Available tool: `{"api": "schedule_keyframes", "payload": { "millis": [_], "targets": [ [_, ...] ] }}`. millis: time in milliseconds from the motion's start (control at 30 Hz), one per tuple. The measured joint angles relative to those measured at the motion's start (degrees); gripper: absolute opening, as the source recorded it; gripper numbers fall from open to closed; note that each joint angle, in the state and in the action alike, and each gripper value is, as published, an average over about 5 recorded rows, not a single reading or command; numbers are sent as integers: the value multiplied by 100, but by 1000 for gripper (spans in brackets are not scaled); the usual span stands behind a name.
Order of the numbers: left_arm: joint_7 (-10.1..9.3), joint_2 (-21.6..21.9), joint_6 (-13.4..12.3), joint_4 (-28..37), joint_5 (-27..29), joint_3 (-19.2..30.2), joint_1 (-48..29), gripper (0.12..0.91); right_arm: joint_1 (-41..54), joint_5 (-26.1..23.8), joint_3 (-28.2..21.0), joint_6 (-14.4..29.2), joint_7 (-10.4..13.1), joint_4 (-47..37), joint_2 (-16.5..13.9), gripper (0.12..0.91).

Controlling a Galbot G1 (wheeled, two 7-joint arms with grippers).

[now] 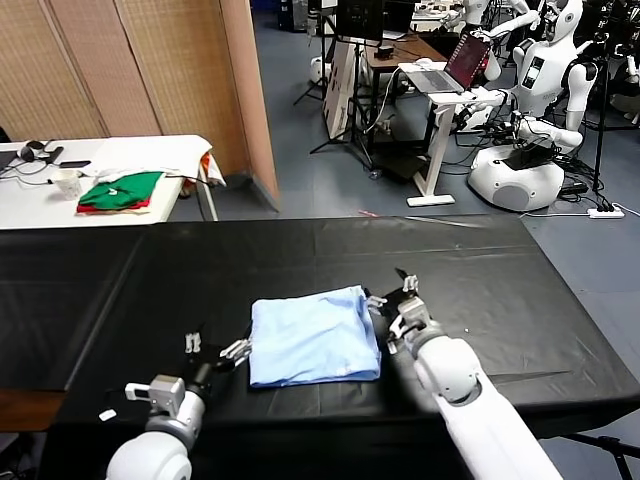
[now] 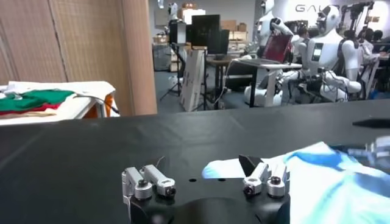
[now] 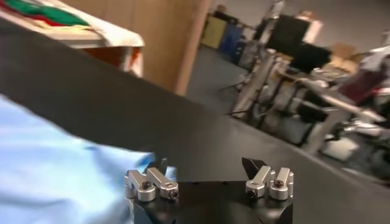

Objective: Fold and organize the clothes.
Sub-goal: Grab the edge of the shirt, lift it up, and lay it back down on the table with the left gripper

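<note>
One T-shirt, pale blue, folded to a rough rectangle, lies flat on the black table, near the front edge, about centre. No lettering shows on its upper face. One cup-like container in view, at the back left.

Left gripper sits at the shirt's 9 o'clock, just beside its left edge; jaws spread, nothing between them. In the left wrist view the shirt's corner lies just past one finger; contact cannot be told.

Right gripper sits at the shirt's 3 o'clock, by the upper right corner; jaws spread, holding nothing. Whether a finger touches the cloth is unclear.

At 10 o'clock, well apart, a white table carries one stack of folded garments, green over red; count within the stack hard to make out.
</note>
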Motion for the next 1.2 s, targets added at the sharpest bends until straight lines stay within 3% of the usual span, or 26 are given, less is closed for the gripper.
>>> {"api": "schedule_keyframes", "payload": {
  "millis": [300, 700, 1200],
  "targets": [
    [57, -82, -155, 167, -211, 1, 49, 907, -675, 640, 512, 43, 34, 658, -144, 907],
    [-44, -559, -84, 413, -1700, -17, -112, 907, -1615, 868, 1243, 156, 40, 1470, -124, 907],
    [56, -1498, -356, 878, -1603, -47, -204, 907, -1998, 874, 1386, 208, 28, 1757, -16, 907]
  ]
}}
